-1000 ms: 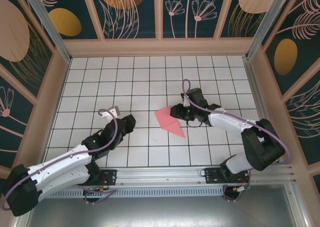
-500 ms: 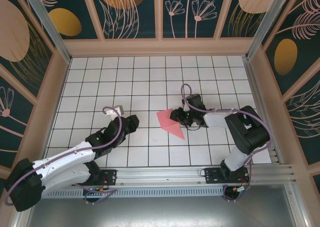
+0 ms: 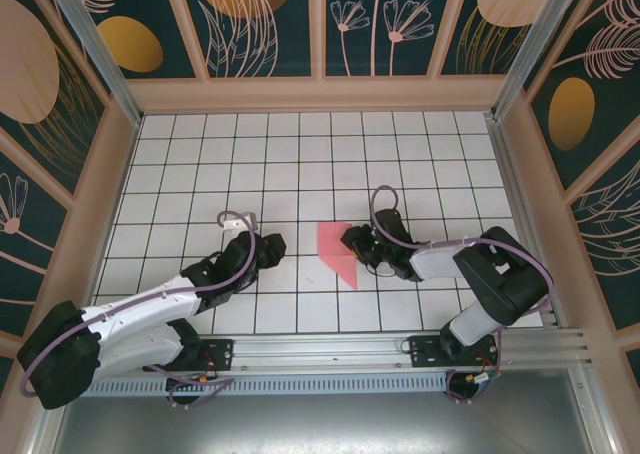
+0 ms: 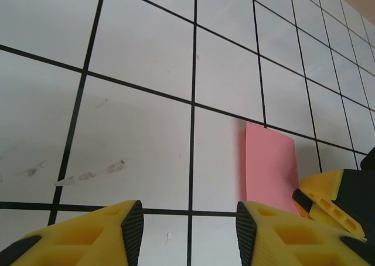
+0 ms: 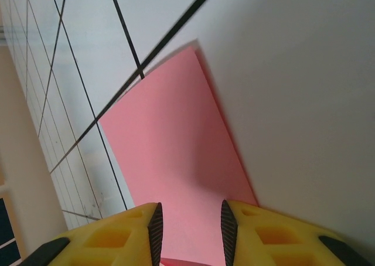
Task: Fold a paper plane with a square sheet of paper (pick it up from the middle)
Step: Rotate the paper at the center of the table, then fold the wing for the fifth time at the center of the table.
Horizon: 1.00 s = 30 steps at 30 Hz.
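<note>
On the desk (image 3: 200,154), just right of centre and toward the near side, the paper (image 3: 336,251) is lying as a folded pink shape. It has a straight far edge and is tapering to a point aimed at the near edge. In the top view it is looking flat.

The right gripper (image 3: 356,246) is sitting low at the paper's right edge, with its arm reaching in from the right. In the right wrist view this gripper (image 5: 188,231) is showing two yellow fingers (image 5: 111,239) standing a narrow gap apart, not pressed together. The paper (image 5: 176,154) is running into that gap and showing between the tips. The fingers are straddling the sheet rather than clamping it. Whether either tip is touching it, cannot tell.

The left gripper (image 3: 268,246) is hovering left of the paper, with bare desk between them. In the left wrist view this gripper (image 4: 188,231) is standing spread, wider than the right one, and is holding nothing. The paper (image 4: 266,166) is lying ahead and to its right. One fingertip (image 4: 334,198) of the right gripper is sitting at the paper's right edge.
</note>
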Tool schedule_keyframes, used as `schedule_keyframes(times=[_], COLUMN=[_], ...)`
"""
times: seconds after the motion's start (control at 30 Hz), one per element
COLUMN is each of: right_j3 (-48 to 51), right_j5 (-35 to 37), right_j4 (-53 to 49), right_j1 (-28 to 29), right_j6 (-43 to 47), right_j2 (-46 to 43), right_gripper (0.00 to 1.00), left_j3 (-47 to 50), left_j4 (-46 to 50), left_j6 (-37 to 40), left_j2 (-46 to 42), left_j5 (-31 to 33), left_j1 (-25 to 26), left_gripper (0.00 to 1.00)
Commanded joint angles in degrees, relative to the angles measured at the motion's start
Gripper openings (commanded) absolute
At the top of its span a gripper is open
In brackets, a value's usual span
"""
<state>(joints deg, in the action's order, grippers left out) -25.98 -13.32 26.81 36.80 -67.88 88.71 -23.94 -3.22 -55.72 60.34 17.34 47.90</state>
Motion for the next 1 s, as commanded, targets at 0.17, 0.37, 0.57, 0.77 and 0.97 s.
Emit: schedule_keyframes(times=[0.17,0.37,0.57,0.77,0.97], right_j3=[-6.28,-7.57,-2.68,-3.4,-2.07], right_j5=[2.64,-4.77,-13.72,-12.99,-11.32], right_j4=[-17.26,-23.47,-17.41,-18.26,-16.04], right_j1=[-0.93,-1.21,-0.55,1.7,0.02], right_j6=[13.95,23.61,23.0,24.49,24.59], right_j2=[-12.63,-15.95,-15.89,-12.57,-8.29], right_gripper=[0.42,0.32,0.17,0.15,0.16], left_j3=[-2.69,-3.15,-3.15,-6.05,-8.6], left_j4=[-1.68,-1.85,-3.78,-4.29,-5.21], left_j6=[1.41,-0.34,-0.93,0.07,0.48], left_j2=[1.58,2.83,5.05,10.01,14.52], left_j5=[-1.63,-2.97,-5.13,-8.27,-11.67], left_j1=[-0.26,-0.61,-0.95,-0.87,-0.91], left_gripper=[0.49,0.49,0.5,0.5,0.5])
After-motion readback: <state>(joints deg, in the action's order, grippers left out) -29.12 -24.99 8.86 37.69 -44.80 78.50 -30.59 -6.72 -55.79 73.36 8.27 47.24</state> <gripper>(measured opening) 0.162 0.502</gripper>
